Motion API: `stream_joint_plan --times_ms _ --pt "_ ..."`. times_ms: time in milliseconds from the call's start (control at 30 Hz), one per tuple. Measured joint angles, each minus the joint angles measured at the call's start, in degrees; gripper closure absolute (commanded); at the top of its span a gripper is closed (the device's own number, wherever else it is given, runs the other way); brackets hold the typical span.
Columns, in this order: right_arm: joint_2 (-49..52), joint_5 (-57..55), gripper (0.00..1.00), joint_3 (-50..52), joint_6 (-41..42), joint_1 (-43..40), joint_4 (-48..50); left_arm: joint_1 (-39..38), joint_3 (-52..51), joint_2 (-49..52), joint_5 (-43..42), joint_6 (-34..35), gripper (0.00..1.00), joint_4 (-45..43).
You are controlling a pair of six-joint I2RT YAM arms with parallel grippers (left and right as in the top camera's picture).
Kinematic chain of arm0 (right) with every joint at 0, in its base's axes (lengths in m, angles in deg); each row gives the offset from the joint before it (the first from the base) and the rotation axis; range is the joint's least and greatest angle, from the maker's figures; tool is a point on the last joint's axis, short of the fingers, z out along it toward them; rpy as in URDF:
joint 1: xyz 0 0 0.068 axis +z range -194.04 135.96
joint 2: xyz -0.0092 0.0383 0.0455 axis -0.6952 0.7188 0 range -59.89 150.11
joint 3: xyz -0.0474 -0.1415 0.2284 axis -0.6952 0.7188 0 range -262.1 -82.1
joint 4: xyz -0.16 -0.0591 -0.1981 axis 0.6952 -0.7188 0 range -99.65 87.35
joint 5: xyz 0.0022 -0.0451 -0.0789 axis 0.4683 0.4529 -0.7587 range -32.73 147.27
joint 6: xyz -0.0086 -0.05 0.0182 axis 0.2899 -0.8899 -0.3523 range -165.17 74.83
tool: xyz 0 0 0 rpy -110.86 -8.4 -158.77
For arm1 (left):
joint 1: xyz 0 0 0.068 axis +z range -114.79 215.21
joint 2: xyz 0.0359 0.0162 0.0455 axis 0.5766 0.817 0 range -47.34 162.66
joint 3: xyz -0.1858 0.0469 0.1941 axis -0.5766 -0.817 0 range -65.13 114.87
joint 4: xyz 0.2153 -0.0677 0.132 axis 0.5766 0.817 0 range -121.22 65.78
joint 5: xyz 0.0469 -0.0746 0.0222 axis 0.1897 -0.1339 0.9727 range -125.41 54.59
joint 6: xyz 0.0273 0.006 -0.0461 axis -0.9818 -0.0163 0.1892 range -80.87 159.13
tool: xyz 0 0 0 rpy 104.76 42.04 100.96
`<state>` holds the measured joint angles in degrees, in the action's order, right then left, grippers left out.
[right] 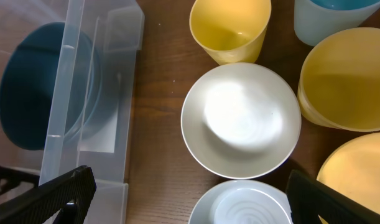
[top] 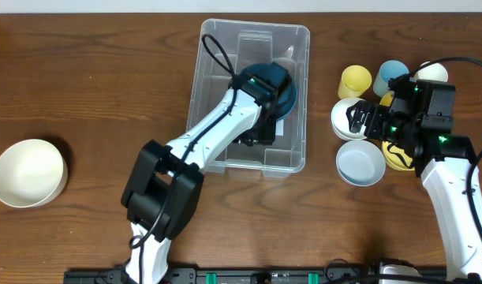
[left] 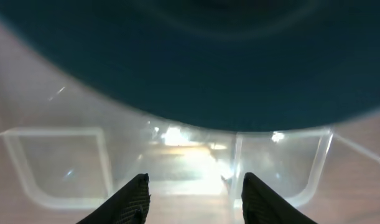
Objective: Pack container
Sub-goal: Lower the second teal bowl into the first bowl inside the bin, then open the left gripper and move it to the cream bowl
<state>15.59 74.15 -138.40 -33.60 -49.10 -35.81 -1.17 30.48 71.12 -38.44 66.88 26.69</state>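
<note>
My left gripper (left: 194,196) sits in the container (top: 293,49), jaws half apart and empty, teal dish (top: 288,95) just ahead; my right gripper (right: 190,186) gapes wide over a white bowl (right: 239,118).

teal plate (left: 196,56) blurred, blue cup (right: 339,22) cropped

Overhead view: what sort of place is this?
Probably a staged robot test bench rather than a real kitchen: a bare wooden table, two robot arms working over it, and a clear bin beside plastic cups and bowls set out for packing.
</note>
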Motion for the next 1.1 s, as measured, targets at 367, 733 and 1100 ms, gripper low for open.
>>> stream_joint_plan --times_ms 367,733,1100 --pt "0.0 0.0 0.01 0.0 0.0 0.0 -0.04 0.52 -0.11 2.29 3.32 -0.79 0.51 -13.57" --pt "0.0 0.0 0.01 0.0 0.0 0.0 -0.11 7.1 0.44 2.43 5.16 -4.66 0.44 -19.28" --pt "0.0 0.0 0.01 0.0 0.0 0.0 -0.26 9.03 6.36 -10.93 3.67 -3.63 0.21 -0.07"
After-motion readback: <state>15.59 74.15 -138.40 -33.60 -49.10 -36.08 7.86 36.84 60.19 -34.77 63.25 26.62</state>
